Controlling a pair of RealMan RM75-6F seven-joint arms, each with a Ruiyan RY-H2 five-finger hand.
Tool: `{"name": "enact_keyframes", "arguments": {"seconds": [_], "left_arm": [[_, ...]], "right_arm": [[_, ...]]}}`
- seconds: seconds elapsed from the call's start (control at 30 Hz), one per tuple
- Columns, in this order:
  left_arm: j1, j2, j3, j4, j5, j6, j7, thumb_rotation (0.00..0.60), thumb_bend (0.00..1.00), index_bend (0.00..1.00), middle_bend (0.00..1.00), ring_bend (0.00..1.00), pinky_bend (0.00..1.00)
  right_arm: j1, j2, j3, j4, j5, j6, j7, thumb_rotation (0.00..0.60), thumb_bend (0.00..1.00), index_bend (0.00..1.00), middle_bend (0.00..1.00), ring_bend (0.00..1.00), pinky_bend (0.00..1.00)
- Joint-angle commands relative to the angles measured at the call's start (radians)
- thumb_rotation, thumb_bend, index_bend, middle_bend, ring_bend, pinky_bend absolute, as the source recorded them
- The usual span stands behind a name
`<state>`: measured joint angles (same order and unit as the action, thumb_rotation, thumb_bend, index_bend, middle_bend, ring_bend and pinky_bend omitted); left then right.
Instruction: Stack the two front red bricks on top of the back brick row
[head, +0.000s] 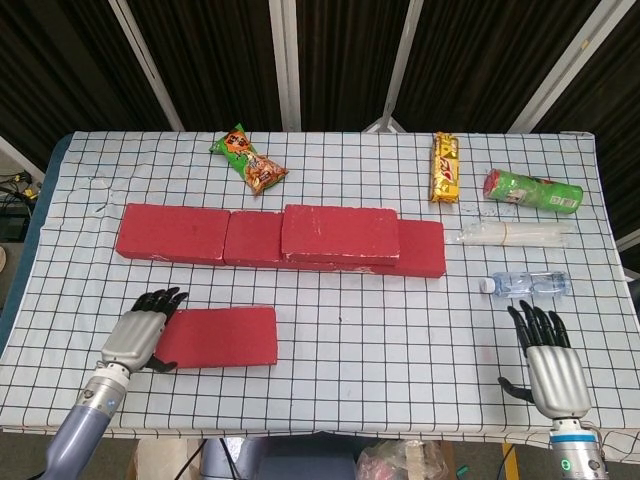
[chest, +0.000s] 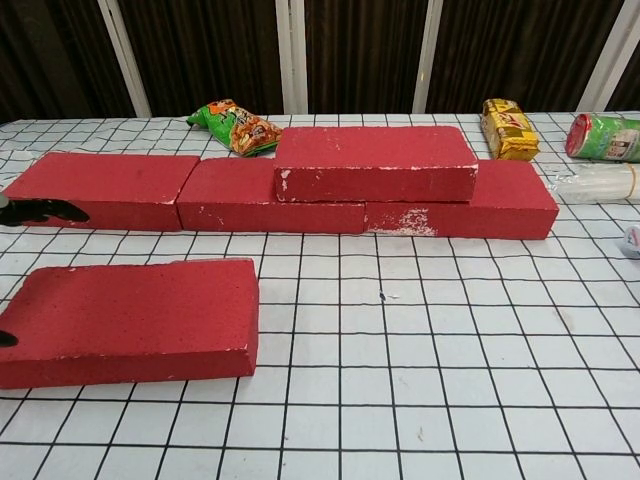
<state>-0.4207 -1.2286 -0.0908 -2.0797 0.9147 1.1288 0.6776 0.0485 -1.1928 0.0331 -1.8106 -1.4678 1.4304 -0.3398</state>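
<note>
One loose red brick (head: 218, 337) (chest: 130, 320) lies flat at the front left of the table. Behind it runs the back row of red bricks (head: 170, 233) (chest: 100, 190), and another red brick (head: 340, 233) (chest: 375, 162) lies stacked on top of that row, right of its middle. My left hand (head: 138, 331) is at the loose brick's left end, fingers spread, thumb by the brick's front corner; it holds nothing. In the chest view only its fingertips (chest: 45, 211) show at the left edge. My right hand (head: 552, 363) hovers open near the front right edge.
A green snack bag (head: 250, 160) lies behind the row. At the right are a yellow packet (head: 445, 167), a green can (head: 532, 190) on its side, a clear plastic sleeve (head: 510, 234) and a small water bottle (head: 525, 284) just beyond my right hand.
</note>
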Motion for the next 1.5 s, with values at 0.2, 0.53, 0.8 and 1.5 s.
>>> {"name": "enact_keyframes", "arguments": {"seconds": [0.2,0.53,0.8,1.5], "left_arm": [[-0.058,-0.076,0.010,-0.004,-0.067,0.039,0.064,0.600,0.00,0.00,0.00,0.00,0.00],[-0.100,-0.119,0.034,-0.035,-0.104,0.100,0.129,0.600,0.00,0.00,0.00,0.00,0.00],[-0.132,-0.156,0.042,-0.025,-0.162,0.126,0.163,0.600,0.00,0.00,0.00,0.00,0.00],[-0.206,-0.222,0.044,0.022,-0.272,0.204,0.242,0.600,0.00,0.02,0.14,0.00,0.00]], "right_arm": [[0.003,-0.003,0.001,0.000,0.008,0.001,-0.007,0.600,0.13,0.04,0.00,0.00,0.00],[0.002,0.003,0.006,-0.004,0.026,0.008,0.004,0.600,0.13,0.04,0.00,0.00,0.00],[0.000,0.011,0.006,-0.009,0.032,0.011,0.017,0.600,0.13,0.04,0.00,0.00,0.00],[0.009,0.015,0.000,-0.014,0.050,-0.009,0.024,0.600,0.13,0.04,0.00,0.00,0.00]]}}
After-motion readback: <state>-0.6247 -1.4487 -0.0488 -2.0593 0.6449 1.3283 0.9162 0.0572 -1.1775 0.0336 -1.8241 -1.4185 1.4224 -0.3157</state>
